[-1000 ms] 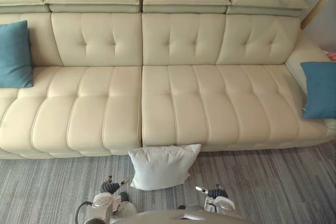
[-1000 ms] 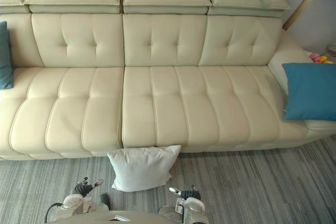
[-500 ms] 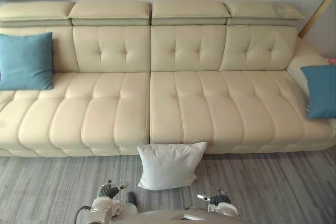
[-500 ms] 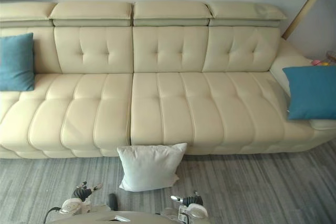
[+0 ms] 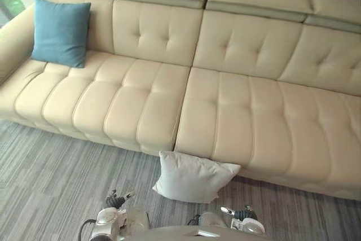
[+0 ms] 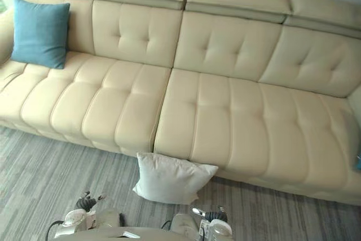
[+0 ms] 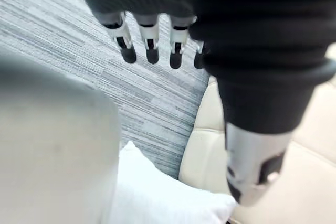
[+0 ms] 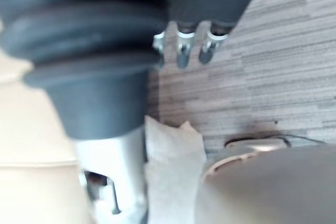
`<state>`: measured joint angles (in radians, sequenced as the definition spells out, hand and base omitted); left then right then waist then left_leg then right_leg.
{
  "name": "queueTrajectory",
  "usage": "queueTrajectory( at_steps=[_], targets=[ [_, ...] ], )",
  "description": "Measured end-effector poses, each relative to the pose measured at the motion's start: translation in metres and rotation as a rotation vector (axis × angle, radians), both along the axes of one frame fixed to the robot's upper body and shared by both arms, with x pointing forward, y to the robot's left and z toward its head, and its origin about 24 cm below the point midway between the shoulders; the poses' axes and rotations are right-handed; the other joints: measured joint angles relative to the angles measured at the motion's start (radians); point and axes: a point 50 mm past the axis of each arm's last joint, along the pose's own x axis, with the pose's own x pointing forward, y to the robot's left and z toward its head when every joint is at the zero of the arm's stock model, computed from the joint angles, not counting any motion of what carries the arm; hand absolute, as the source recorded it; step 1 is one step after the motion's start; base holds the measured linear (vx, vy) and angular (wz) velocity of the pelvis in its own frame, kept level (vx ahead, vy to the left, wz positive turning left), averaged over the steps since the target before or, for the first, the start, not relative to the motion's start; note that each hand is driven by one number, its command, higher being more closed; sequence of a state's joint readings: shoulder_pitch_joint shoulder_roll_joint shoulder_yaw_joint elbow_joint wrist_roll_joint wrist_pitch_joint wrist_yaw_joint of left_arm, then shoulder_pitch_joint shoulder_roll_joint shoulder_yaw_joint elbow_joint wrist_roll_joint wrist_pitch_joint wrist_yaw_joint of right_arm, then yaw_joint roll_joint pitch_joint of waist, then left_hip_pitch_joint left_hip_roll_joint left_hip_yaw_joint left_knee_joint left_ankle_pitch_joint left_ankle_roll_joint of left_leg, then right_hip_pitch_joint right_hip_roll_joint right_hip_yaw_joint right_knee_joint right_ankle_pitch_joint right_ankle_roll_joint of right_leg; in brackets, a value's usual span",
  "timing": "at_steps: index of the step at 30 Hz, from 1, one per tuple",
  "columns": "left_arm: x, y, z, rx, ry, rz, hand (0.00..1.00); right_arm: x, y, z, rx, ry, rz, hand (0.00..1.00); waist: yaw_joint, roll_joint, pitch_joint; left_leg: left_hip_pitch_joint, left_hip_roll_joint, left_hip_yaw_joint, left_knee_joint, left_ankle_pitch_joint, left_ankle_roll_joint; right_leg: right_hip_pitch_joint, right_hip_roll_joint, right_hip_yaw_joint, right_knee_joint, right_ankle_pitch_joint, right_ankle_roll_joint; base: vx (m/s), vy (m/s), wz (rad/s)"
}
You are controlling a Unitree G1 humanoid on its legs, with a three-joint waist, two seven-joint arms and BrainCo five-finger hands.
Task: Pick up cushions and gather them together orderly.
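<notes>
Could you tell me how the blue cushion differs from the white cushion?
The blue cushion stands upright on the sofa against its backrest; the white cushion sits on the carpet at the sofa's front. The blue cushion looks smooth, the white cushion crumpled. Both are square.

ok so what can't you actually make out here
- Right eye view: blue sliver at the right edge, cut off; cannot tell what it is.
- Eye views: the sofa's right end, cut off by the edge.
- Right wrist view: white cushion partly hidden behind the right hand.
</notes>
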<state>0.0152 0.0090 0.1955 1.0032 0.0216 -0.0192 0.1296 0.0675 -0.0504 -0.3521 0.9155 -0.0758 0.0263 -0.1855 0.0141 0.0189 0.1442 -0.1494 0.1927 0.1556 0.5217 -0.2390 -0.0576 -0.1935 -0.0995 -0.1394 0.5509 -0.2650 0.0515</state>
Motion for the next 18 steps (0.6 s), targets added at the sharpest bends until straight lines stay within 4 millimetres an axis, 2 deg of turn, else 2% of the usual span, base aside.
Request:
queueTrajectory(
  at_steps=[1, 2, 5, 7, 12, 14, 18],
  targets=[
    [-0.005, 0.003, -0.002, 0.011, 0.019, -0.014, 0.0, 0.005, 0.006, 0.0, 0.004, -0.004, 0.035, 0.0, 0.01, -0.009, 0.002, 0.013, 0.007, 0.031, -0.015, 0.002, -0.014, 0.043, 0.011, -0.001, -0.214, 0.121, 0.001, 0.03, -0.18, 0.16],
    [-0.003, 0.0, -0.002, 0.008, 0.018, -0.034, 0.0, 0.003, 0.005, -0.001, 0.005, 0.002, 0.031, 0.0, 0.007, 0.002, -0.001, 0.018, 0.017, 0.037, -0.036, 0.017, -0.013, 0.045, 0.016, -0.02, -0.211, 0.13, -0.007, 0.04, -0.17, 0.29],
    [0.004, -0.009, 0.0, -0.005, 0.002, -0.061, 0.0, 0.003, 0.004, -0.001, 0.003, 0.005, 0.023, 0.0, -0.001, 0.003, -0.004, 0.054, 0.006, 0.043, -0.161, 0.072, -0.053, 0.052, 0.012, -0.048, -0.251, 0.13, -0.008, 0.11, -0.096, 0.32],
    [0.003, -0.009, -0.001, -0.004, 0.01, -0.068, 0.0, 0.002, 0.004, -0.001, -0.001, 0.012, 0.019, 0.0, 0.001, 0.003, -0.004, 0.093, -0.001, 0.051, -0.229, 0.087, -0.063, 0.064, 0.018, -0.052, -0.261, 0.132, -0.01, 0.04, -0.044, 0.1],
    [-0.002, -0.008, -0.003, -0.006, 0.026, -0.065, 0.0, -0.002, 0.006, -0.004, 0.007, 0.029, 0.018, 0.0, 0.002, 0.001, -0.006, 0.181, -0.011, 0.092, -0.31, 0.09, -0.065, 0.099, 0.021, -0.025, -0.277, 0.144, -0.007, -0.04, 0.03, -0.18],
    [-0.005, -0.007, -0.004, -0.004, 0.037, -0.063, 0.0, -0.002, 0.007, -0.004, 0.008, 0.03, 0.019, 0.0, 0.001, 0.001, -0.008, 0.199, -0.016, 0.107, -0.361, 0.091, -0.066, 0.099, 0.034, 0.003, -0.33, 0.185, -0.002, -0.14, 0.09, -0.35],
    [-0.014, 0.002, -0.006, 0.013, 0.064, -0.049, 0.0, -0.002, 0.008, -0.005, 0.011, 0.035, 0.024, 0.0, 0.0, -0.021, -0.017, 0.215, -0.035, 0.158, -0.386, 0.109, -0.053, 0.104, 0.034, 0.059, -0.405, 0.25, 0.008, -0.12, 0.063, -0.39]
  ],
)
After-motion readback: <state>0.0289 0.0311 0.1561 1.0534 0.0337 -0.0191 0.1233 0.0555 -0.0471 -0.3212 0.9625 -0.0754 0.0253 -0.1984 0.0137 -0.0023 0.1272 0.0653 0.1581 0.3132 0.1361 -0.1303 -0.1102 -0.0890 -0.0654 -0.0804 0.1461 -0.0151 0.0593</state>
